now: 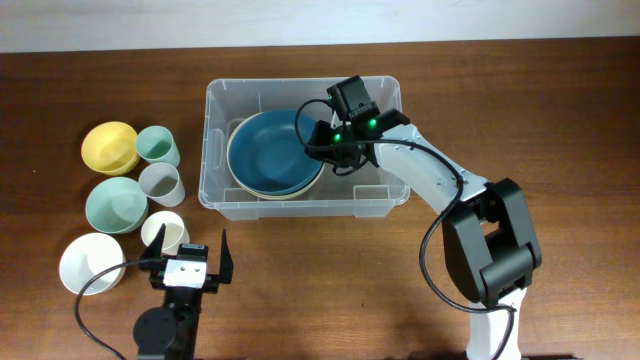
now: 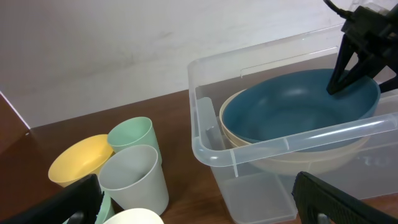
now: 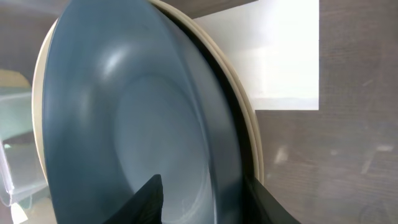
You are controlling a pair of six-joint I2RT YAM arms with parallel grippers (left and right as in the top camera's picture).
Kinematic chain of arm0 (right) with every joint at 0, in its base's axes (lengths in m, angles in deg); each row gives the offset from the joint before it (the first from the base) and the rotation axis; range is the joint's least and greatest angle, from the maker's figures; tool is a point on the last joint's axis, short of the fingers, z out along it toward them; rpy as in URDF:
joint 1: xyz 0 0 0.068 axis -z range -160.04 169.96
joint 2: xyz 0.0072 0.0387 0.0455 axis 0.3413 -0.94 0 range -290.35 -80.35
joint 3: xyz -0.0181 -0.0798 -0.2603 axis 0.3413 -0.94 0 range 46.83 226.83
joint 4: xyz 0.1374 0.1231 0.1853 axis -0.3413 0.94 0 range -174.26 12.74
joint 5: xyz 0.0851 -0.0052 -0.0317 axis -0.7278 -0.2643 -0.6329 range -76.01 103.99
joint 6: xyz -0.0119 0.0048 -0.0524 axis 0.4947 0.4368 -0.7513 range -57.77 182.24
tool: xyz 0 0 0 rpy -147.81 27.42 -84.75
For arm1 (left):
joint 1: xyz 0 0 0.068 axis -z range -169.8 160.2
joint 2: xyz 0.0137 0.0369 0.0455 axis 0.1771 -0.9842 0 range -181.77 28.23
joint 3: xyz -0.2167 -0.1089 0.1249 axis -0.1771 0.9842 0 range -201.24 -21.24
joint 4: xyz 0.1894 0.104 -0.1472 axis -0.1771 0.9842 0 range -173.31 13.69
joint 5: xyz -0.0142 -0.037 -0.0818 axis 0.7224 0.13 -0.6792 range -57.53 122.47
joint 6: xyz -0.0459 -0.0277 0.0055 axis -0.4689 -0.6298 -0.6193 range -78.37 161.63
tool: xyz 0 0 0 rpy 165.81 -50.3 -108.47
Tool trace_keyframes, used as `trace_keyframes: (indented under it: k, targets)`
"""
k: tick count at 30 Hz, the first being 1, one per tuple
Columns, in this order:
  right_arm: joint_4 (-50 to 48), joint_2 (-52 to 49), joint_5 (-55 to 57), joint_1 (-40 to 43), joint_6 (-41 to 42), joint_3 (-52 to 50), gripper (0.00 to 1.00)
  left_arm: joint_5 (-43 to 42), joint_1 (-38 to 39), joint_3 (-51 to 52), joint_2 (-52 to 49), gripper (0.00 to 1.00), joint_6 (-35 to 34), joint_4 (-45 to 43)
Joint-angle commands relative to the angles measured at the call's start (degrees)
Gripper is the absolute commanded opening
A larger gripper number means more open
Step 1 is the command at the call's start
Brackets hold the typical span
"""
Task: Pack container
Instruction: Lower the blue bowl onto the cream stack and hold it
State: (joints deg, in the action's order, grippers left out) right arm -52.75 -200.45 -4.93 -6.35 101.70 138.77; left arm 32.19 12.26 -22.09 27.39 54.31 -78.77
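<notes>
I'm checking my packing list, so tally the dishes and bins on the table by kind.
Bowls: 5 (blue bowl, cream bowl, yellow bowl, mint bowl, white bowl)
Cups: 3 (mint cup, grey cup, white cup)
Clear container: 1
Total: 9

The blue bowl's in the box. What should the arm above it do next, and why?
Probably lift the right gripper straight up: the blue bowl sits nested in the cream bowl inside the container, and the gripper straddles its rim, parted.
</notes>
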Motion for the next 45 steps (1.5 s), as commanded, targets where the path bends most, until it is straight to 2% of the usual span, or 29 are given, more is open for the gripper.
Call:
trace_keyframes:
  k: [1, 6, 9, 20, 23, 27, 28, 45]
  targets:
    - [1.7, 1.4, 1.9, -0.4, -2.7, 3.9, 0.37, -0.9, -0.4, 0.3, 0.3, 1.0, 0.9, 0.1]
    - [8.5, 1.6, 4.4, -0.4, -5.0, 10.3, 0.43, -0.9, -0.4, 0.3, 0.3, 1.0, 0.9, 0.1]
    - [11.0, 1.6, 5.0, -0.4, -5.4, 12.8, 0.54, -0.9, -0.4, 0.3, 0.3, 1.0, 0.9, 0.1]
    - [12.5, 1.6, 7.0, -0.4, -6.7, 13.3, 0.53, -0.9, -0.4, 0.3, 0.3, 1.0, 0.9, 0.1]
    - [12.9, 1.5, 8.3, -0.4, -6.7, 13.2, 0.4, -0.9, -0.4, 0.3, 0.3, 1.0, 0.9, 0.1]
    - [12.9, 0.9, 8.3, -0.5, -6.6, 13.2, 0.07, -0.9, -0.4, 0.3, 0.3, 1.0, 0.9, 0.1]
    - [12.9, 0.7, 8.3, -0.5, -6.7, 13.2, 0.04, -0.8, -0.4, 0.3, 0.3, 1.0, 0.9, 0.1]
    - [11.8, -3.6, 9.8, -1.1, -6.6, 13.0, 0.04, -0.9, -0.4, 0.3, 0.3, 1.0, 0.9, 0.1]
